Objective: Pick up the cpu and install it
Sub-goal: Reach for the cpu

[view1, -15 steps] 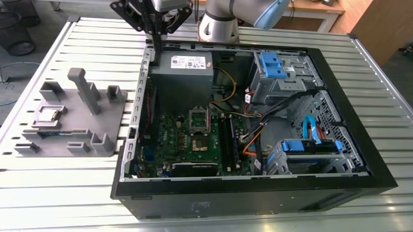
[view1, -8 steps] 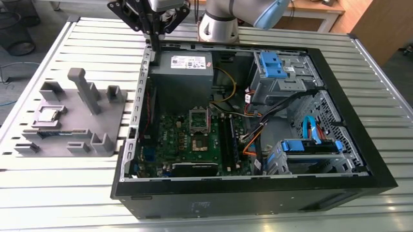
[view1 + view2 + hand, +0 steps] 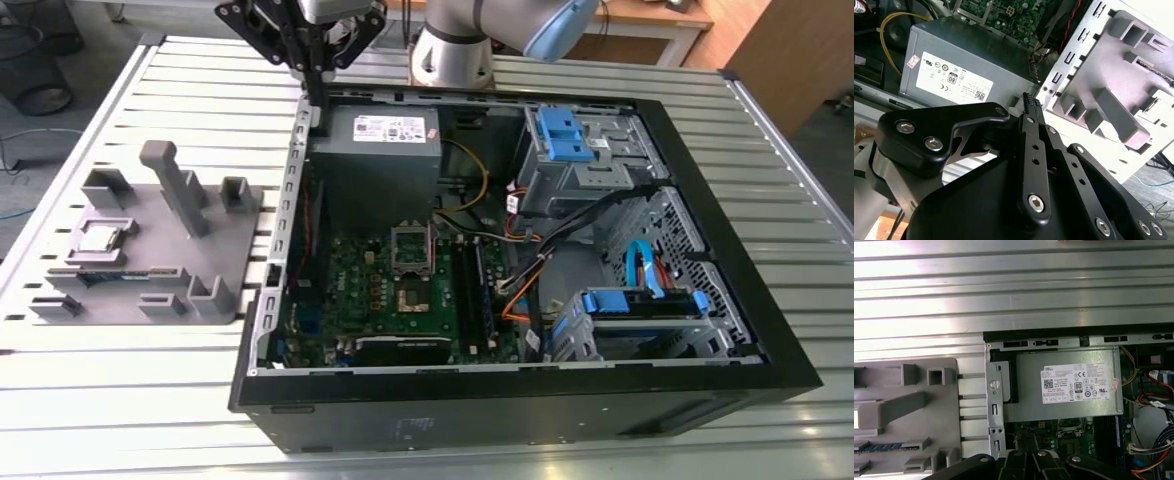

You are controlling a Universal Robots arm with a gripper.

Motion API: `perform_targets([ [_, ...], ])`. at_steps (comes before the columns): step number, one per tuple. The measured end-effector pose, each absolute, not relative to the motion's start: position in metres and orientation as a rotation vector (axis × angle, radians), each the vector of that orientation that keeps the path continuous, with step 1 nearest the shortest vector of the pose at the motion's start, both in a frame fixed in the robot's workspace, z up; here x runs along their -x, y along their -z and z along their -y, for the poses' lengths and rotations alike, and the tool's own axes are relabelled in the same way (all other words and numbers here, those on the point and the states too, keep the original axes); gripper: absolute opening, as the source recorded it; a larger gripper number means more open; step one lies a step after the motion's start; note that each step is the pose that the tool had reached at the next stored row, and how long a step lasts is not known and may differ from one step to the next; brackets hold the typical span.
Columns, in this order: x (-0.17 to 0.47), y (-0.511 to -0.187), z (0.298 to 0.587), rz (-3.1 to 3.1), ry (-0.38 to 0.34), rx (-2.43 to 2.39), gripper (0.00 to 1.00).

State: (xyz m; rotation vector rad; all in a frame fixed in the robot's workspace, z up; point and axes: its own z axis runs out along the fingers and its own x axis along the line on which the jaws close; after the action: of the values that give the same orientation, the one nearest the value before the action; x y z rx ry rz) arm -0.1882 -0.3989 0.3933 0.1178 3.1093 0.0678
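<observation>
One gripper (image 3: 318,93) near case rim (image 3: 304,140); cpu (image 3: 104,238) rests on fixture (image 3: 230,248)

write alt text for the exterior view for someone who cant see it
A robot arm's gripper, shut and empty, hangs over the edge of an open computer case lying on a slatted metal table. The cpu sits in a grey holder at the exterior view's left, outside the case, and the socket on the motherboard stands open.
</observation>
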Motion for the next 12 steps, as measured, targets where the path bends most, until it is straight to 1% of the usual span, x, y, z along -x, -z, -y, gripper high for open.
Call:
perform_targets([
  [12, 0.1976, -0.3933, 0.3989, -3.109, -0.068, -0.118, 0.11],
])
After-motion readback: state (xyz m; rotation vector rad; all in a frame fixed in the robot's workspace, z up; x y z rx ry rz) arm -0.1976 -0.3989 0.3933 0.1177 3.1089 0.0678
